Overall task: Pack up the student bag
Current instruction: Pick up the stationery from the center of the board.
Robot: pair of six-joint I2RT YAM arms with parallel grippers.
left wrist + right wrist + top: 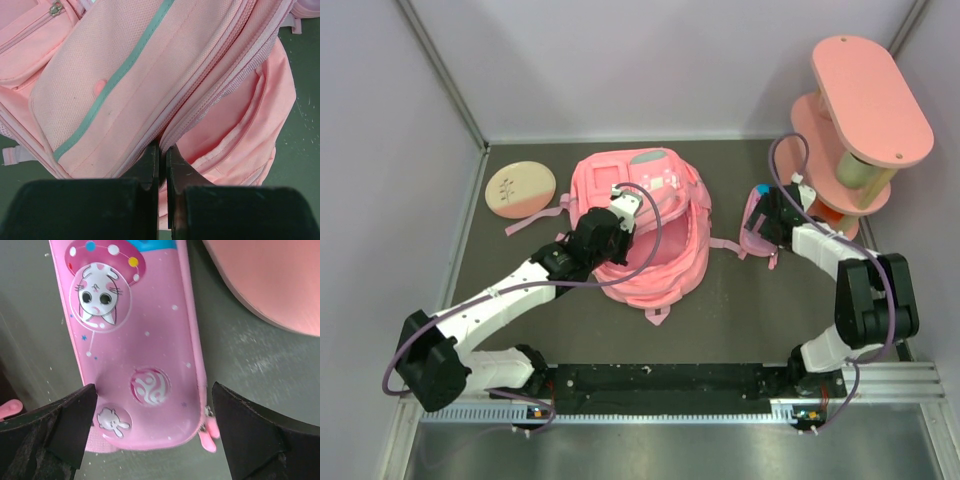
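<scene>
Left wrist view, student bag (150, 75) edge pinched between closed left fingers (149, 166)

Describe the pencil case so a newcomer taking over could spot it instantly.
Start at the pink tiered shelf in the far right corner. Just left of its base, right of the student bag, lies the pencil case. Unlike them, it is small, glossy and printed with a white cartoon cat.

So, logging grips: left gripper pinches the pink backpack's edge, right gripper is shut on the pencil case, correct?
No: the right wrist view shows the right gripper open, fingers either side of the pencil case. The left gripper does pinch the backpack by its edge.
</scene>
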